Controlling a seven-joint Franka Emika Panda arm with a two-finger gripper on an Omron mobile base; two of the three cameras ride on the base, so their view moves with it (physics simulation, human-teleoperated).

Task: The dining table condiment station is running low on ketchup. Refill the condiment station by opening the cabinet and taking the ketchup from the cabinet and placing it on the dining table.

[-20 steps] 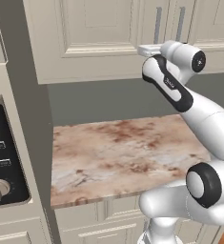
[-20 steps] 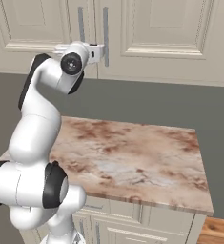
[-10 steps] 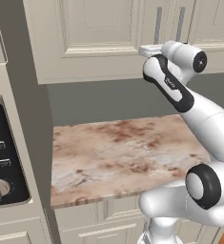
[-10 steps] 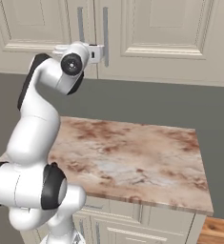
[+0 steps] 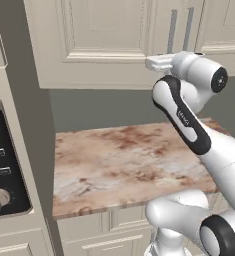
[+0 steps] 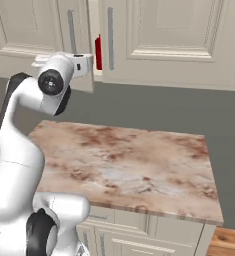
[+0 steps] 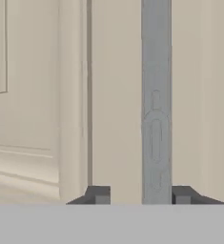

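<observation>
The cabinet (image 6: 164, 35) is cream-beige with two silver bar handles close together. Its left door (image 6: 81, 45) stands slightly ajar, and a red sliver of the ketchup (image 6: 97, 52) shows in the gap. My gripper (image 6: 86, 64) is up at that door's lower edge, also seen as the gripper (image 5: 154, 62) under the handles (image 5: 172, 30). In the hand view the gripper (image 7: 140, 194) is open, its fingertips (image 7: 98, 194) either side of a silver handle (image 7: 155, 95) that sits close to the right tip. The dining table is out of view.
A small marbled counter (image 5: 124, 160) lies below the cabinet, with drawer fronts (image 6: 139, 235) under it. A stove panel with knobs (image 5: 1, 180) stands at the left. A grey wall (image 6: 154, 107) runs between counter and cabinet.
The left cabinet door has swung out a little with my hand, its handle has shifted left, and a red strip now shows in the gap. The jaws closed, then parted again.
</observation>
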